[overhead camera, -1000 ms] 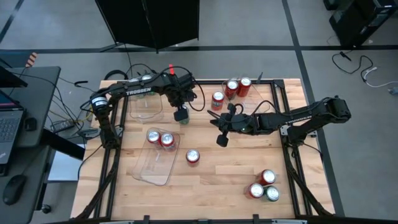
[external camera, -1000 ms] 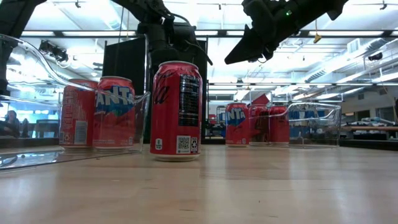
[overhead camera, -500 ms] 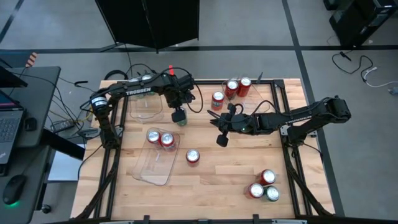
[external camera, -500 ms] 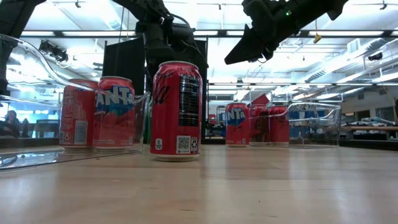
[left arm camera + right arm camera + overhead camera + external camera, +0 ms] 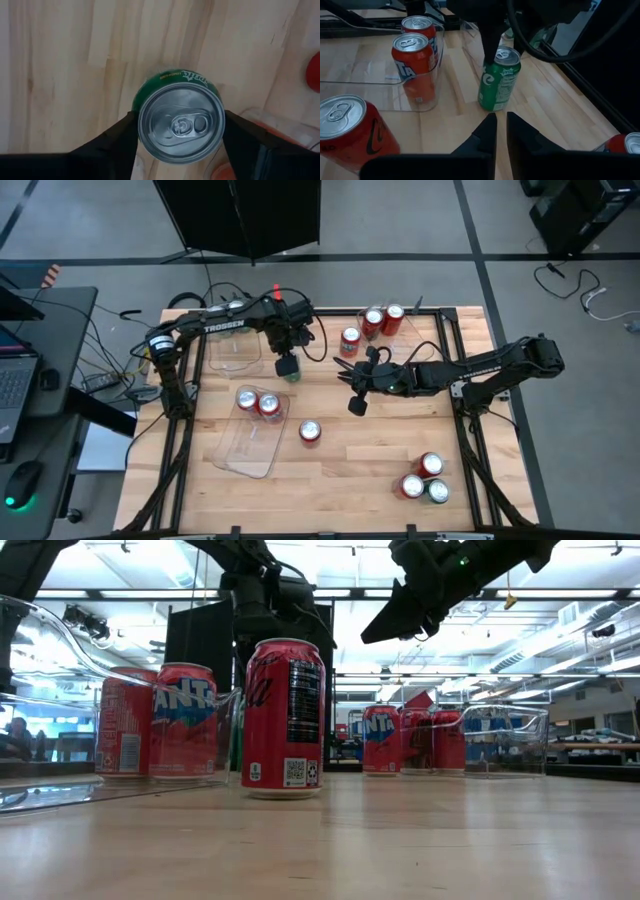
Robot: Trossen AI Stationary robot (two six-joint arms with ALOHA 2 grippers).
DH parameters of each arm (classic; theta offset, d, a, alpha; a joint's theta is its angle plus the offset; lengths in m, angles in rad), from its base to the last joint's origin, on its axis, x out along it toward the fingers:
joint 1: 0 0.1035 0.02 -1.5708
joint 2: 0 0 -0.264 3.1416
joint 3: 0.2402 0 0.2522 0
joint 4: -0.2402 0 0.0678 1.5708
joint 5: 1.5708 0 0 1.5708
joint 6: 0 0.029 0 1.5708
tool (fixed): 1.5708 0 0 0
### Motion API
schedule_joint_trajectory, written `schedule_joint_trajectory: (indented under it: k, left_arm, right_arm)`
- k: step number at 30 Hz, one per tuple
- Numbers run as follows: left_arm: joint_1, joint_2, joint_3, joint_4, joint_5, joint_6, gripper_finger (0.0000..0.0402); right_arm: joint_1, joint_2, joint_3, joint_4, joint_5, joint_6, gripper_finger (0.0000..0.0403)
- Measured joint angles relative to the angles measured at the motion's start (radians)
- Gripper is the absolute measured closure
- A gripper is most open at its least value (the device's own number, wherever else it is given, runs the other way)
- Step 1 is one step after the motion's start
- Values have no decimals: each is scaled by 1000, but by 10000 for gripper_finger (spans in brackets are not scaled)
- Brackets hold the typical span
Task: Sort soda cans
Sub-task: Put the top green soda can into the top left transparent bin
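Left wrist view: the Sprite can (image 5: pixel 181 122) stands upright on the counter (image 5: pixel 65 75), centred in the left end effector (image 5: pixel 180 116). Its fingers (image 5: pixel 120 142) sit against the can's two sides with no gap showing, so it reads as grasped. Done well, the step wants an even squeeze and a straight lift, since the can looks easy to tip.

Right wrist view: the right end effector (image 5: pixel 501 125) is clenched on nothing, well apart from the Sprite can. Two Fanta cans (image 5: pixel 415 65) stand inside a clear tray (image 5: pixel 365 82).

High view: a second tray (image 5: pixel 232 352) lies just beside the left end effector, and two cans show in it. A red cola can (image 5: pixel 310 431) stands loose on the counter.

Low view: the Fanta cans stand side by side behind the tray wall.
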State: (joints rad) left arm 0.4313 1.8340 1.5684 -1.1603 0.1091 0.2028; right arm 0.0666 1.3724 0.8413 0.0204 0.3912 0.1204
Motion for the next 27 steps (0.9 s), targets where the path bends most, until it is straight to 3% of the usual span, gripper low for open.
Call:
schedule_joint_trajectory:
  k: [16, 27]
  left_arm:
    - [1, 6, 240, -174, -98, -27, 164]
    - [25, -75, 266, -256, -194, -96, 164]
  right_arm:
    - [0, 0, 0, -1, 0, -8, 373]
    - [0, 0, 0, -6, 0, -19, 372]
